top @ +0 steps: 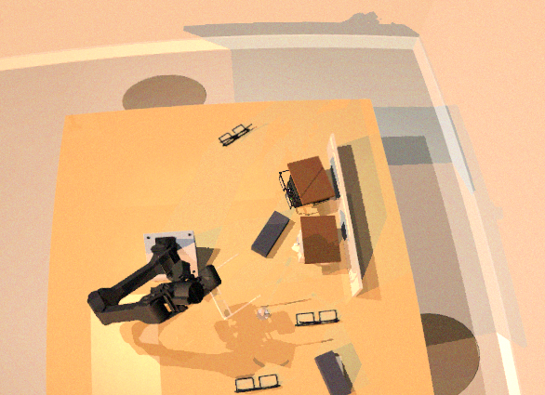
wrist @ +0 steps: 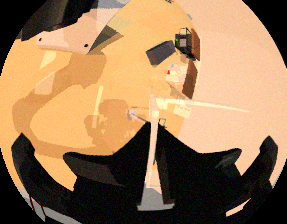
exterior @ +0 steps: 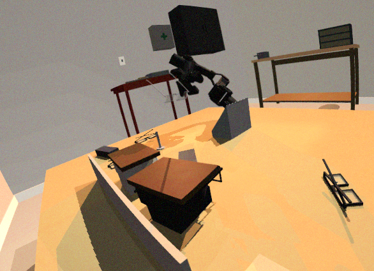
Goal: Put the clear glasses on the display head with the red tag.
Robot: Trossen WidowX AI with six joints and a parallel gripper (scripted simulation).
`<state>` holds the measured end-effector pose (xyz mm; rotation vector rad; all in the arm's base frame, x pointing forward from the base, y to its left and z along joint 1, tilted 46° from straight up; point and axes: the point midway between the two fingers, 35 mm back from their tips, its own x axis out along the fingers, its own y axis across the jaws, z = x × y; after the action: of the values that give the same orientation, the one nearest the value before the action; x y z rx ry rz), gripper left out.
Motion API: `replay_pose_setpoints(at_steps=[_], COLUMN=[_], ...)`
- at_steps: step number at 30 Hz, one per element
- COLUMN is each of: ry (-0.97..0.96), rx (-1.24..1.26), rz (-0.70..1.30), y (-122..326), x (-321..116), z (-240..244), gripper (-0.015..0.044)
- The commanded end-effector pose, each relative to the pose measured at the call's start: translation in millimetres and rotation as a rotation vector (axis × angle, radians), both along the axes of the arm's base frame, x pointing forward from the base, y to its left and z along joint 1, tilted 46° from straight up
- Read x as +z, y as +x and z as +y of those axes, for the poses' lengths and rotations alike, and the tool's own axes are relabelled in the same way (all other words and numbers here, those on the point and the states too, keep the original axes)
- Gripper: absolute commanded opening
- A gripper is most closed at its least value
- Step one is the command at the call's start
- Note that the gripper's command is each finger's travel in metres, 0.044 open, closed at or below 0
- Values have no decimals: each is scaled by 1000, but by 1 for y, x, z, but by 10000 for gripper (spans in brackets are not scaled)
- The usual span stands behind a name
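Note:
The clear glasses (top: 226, 317) (exterior: 170, 98) (wrist: 152, 145) are in the air, temples unfolded. My gripper (top: 207, 285) (wrist: 151, 125) is shut on their clear frame. One temple reaches right in the wrist view. The gripper is well short of the heads. The red-tag head (top: 321, 239) (exterior: 134, 154) has a brown flat top and a pale face; its red tag (wrist: 169, 72) shows in the wrist view. It wears no glasses that I can see. The other head (top: 311, 180) (exterior: 173, 178) is dark, with a green mark (wrist: 177, 40) and black glasses at its front. The red-tag head's ears are hidden.
An upright panel (top: 346, 218) (exterior: 137, 213) stands behind both heads. A dark case (top: 271, 233) (wrist: 160, 53) lies before them, another case (top: 334, 374) farther off. A small round-based stand (top: 262, 312) (exterior: 158, 141) is near the held glasses. Black glasses (top: 317, 317) (exterior: 343, 189) lie in several places.

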<state>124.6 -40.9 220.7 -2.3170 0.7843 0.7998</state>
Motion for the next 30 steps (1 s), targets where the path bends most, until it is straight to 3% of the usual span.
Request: replay_pose_setpoints(at_steps=[1, 30], ry=[6, 67], rx=[-8, -252], rz=[5, 161], y=[2, 69], x=[0, -27], z=[1, 35], gripper=[0, 0])
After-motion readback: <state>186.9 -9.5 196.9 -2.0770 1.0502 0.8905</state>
